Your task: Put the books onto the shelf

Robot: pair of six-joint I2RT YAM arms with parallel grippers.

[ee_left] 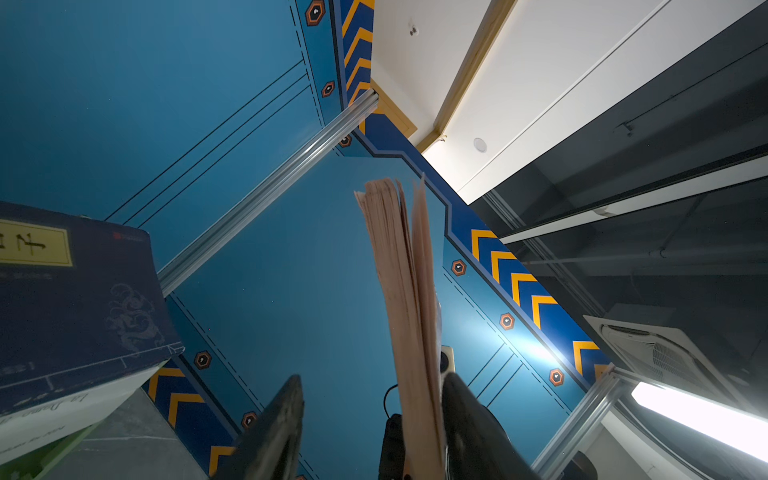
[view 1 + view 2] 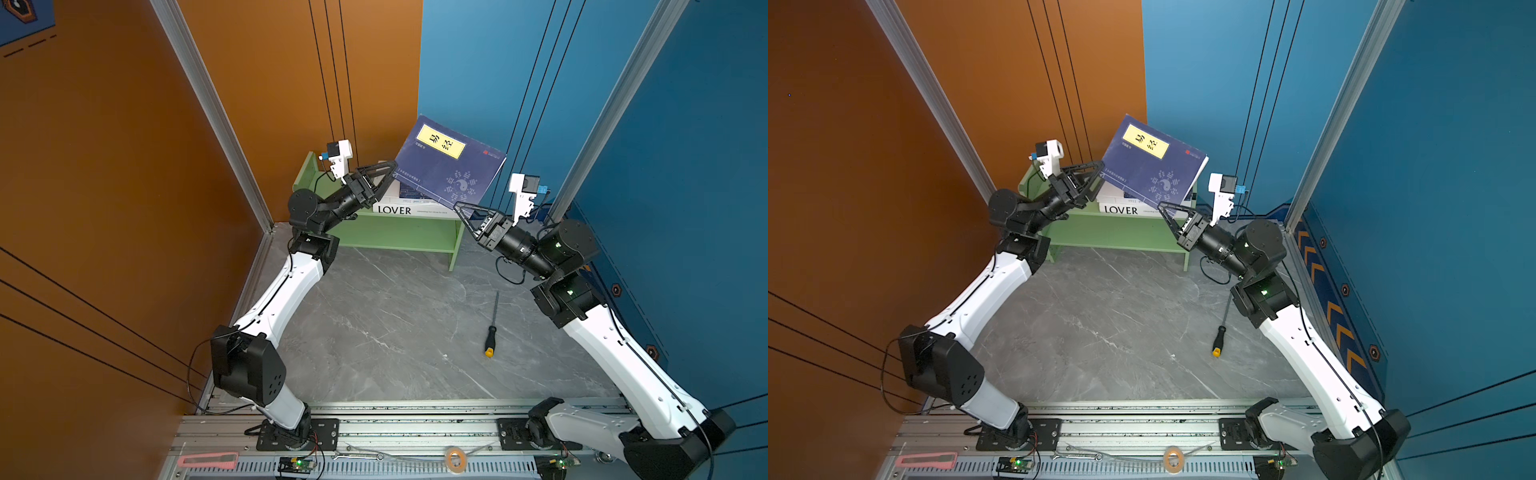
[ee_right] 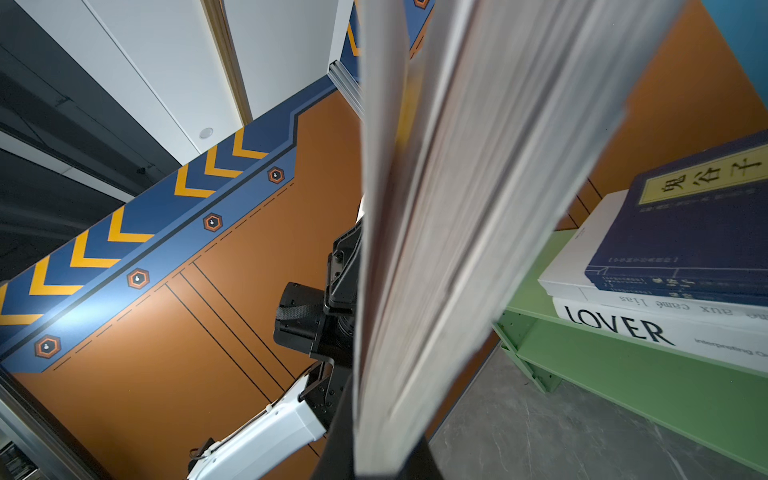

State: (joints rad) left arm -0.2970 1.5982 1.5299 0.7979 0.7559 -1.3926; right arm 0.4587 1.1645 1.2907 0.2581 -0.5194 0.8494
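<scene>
Your right claw is clamped on the lower corner of the blue book, which hangs tilted above the stacked books on the green shelf, while your left claw stands apart around the opposite corner, pages against one finger.
</scene>
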